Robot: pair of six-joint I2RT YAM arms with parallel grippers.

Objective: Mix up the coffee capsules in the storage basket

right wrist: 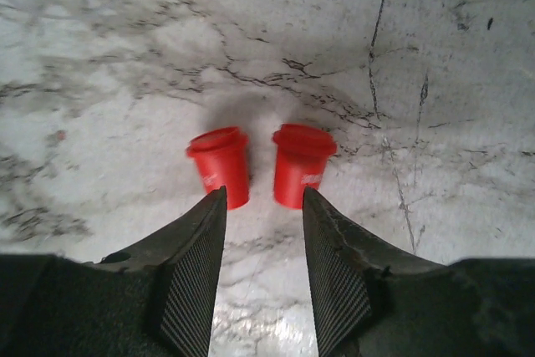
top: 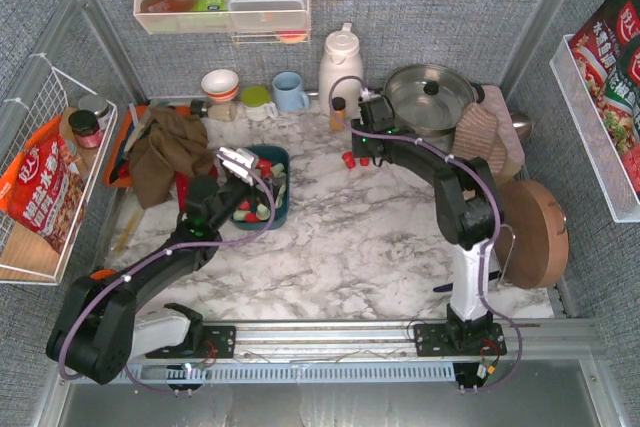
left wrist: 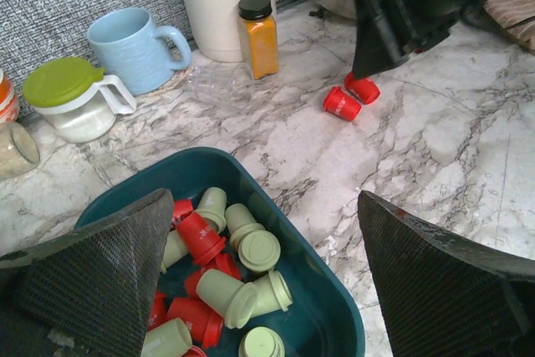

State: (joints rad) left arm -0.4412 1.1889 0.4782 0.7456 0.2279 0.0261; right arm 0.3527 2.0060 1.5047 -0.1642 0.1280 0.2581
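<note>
The dark teal storage basket sits left of centre on the marble table and holds several red and mint green coffee capsules; its rim also shows in the left wrist view. My left gripper hovers over the basket, open and empty. Two loose red capsules lie on the marble near the back. My right gripper is just above them, open and empty, its tips beside the left capsule and the right capsule.
A white jug, amber spice bottle, blue mug and green-lidded cup stand at the back. A steel pot and cloth are back right. A brown cloth lies left of the basket.
</note>
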